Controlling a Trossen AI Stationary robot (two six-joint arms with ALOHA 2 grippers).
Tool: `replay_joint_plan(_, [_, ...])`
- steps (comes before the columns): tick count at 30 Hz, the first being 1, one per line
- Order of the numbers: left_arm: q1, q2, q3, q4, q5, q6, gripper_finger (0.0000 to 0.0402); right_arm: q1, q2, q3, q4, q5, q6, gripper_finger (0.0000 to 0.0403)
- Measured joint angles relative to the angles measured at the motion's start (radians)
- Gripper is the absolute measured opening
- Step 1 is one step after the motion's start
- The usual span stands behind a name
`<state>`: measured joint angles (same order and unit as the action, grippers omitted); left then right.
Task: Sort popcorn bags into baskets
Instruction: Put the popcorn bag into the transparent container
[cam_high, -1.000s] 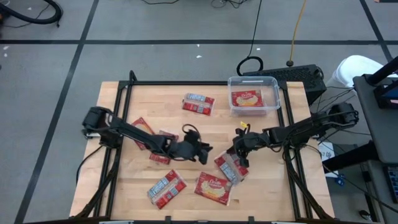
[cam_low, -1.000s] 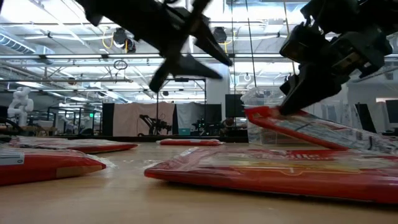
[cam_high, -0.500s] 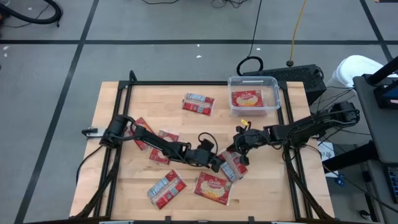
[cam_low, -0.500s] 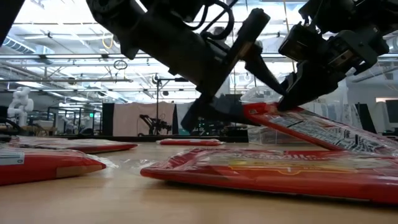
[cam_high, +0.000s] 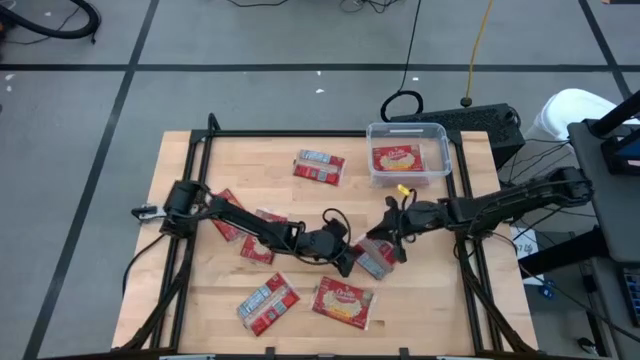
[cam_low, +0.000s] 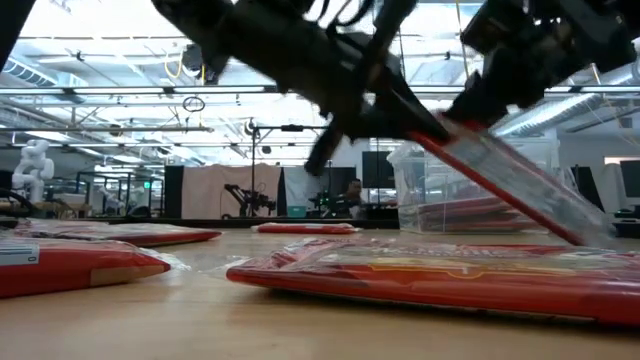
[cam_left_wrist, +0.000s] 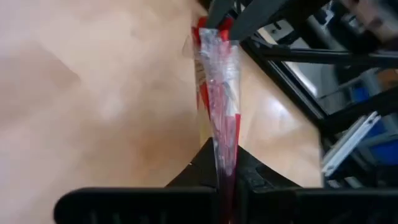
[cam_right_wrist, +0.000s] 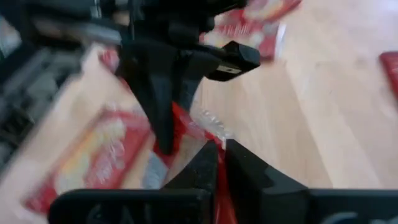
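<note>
Tilted popcorn bag (cam_low: 505, 180), one end on table, clamped between both grippers' fingers

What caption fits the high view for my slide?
Both end effectors, left and right, grip one popcorn bag mid-table.

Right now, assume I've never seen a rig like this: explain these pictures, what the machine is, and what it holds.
Two dark robot arms work over a wooden table. One camera looks straight down, one sits at table height, and one rides on each wrist. Flat red popcorn packets lie scattered: one near the far edge, two near the front. A clear plastic tub at the far right corner holds stacked packets. At mid-table the left gripper and right gripper both pinch the same packet by opposite edges, tilted, its lower end close to the table.
</note>
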<state>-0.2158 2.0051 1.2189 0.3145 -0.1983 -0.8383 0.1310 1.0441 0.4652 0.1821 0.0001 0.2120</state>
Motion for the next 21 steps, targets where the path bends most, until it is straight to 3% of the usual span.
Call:
replay_joint_plan(5, [0.01,-0.174,0.0,-0.251,-0.09,0.248,0.0006,-0.031,-0.137,0.002,-0.014,0.007,0.126,0.0056])
replay_joint_plan(11, [-0.012,-0.355,0.002,-0.512,-0.409,0.423,0.0005,-0.064,-0.251,0.002,-0.037,-0.004,0.31,0.0086])
replay_joint_plan(16, [-0.031,-0.368,0.0,-0.685,-0.516,0.468,0.0004,-0.079,-0.257,0.001,-0.043,-0.066,0.464,0.0093])
replay_joint_plan(21, [-0.05,-0.345,0.005,-0.686,-0.555,0.637,0.0003,-0.079,-0.229,0.001,-0.05,-0.147,0.659,0.0091])
